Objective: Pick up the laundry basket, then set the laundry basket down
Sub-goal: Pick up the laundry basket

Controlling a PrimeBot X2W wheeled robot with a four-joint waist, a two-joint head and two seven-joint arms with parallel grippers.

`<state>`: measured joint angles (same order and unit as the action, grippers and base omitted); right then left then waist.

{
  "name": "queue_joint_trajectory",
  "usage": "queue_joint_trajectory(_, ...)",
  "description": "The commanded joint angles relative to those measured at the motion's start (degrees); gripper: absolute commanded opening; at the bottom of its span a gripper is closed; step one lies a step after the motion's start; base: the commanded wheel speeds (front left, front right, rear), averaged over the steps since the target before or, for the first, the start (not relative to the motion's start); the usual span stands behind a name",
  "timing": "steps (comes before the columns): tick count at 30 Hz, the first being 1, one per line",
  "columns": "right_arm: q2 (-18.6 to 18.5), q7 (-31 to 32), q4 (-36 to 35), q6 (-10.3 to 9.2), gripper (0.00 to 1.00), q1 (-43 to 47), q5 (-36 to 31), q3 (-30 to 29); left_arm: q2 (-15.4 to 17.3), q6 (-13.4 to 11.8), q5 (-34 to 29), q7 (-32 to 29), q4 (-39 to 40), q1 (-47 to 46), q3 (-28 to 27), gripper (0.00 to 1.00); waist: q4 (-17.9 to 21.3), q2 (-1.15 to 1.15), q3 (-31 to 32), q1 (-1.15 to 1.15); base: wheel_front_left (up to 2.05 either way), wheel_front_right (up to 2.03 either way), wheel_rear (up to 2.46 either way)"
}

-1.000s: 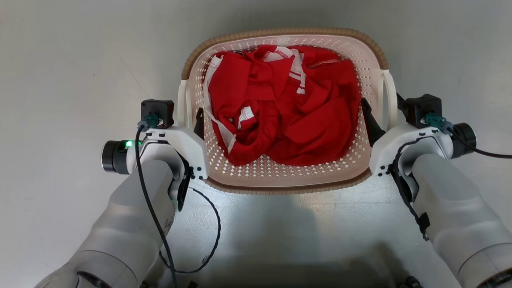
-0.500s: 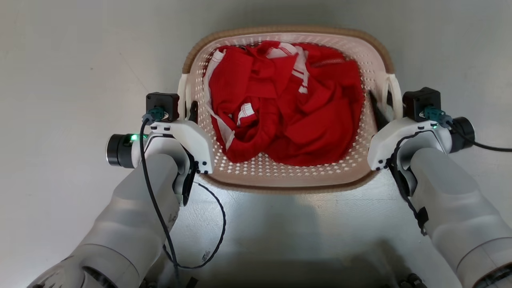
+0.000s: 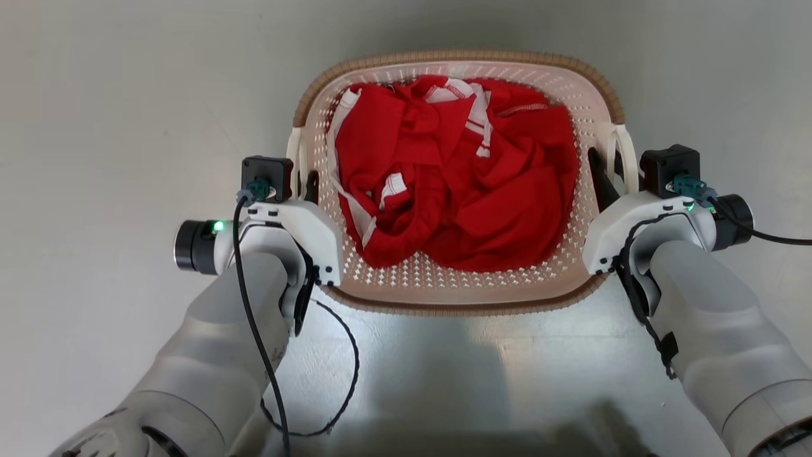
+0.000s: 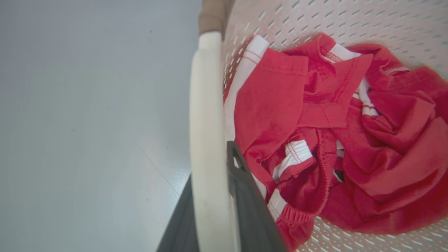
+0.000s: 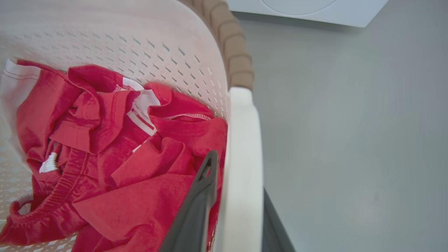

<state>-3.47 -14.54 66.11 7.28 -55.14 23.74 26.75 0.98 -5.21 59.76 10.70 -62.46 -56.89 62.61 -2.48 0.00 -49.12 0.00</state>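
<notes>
left claw [image 3: 303, 184] and right claw [image 3: 608, 170] clamping laundry basket [image 3: 457, 58] handles; forearms angled inward

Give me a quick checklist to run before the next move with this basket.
1. Left gripper fingers either side of left handle: ok.
2. Right gripper fingers either side of right handle: ok.
3. Red clothes wholly inside laundry basket: ok.
4. Basket bottom off the floor: cannot tell.
5. White appliance apart from basket: ok.
</notes>
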Motion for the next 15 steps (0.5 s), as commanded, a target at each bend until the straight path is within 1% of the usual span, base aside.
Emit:
queue_joint_trajectory(1, 0.6, -0.5, 0.5, 0.21, 0.00, 3.6, 0.1, 1.3, 1.9, -0.7, 0.5, 0.7, -0.6, 1.3, 0.0, 0.00, 0.1, 0.00, 1.9, 0.00, 0.00, 0.00, 0.00)
queue_joint_trajectory(7, 0.6, -0.1, 1.7, 0.21, 0.00, 5.8, 1.7, 2.1, 1.9, -0.7, 1.4, -0.3, -3.0, 3.4, 1.7, 0.00, 0.8, 0.00, 7.0, 0.00, 0.00, 0.00, 0.00)
queue_joint_trajectory(15, 0.6, 3.4, 1.3, 0.21, 0.00, 10.1, 5.9, 5.5, 1.9, -0.4, 2.1, -1.7, -6.5, 7.0, 3.5, 0.00, 2.0, 0.00, 14.9, 0.00, 0.00, 0.00, 0.00)
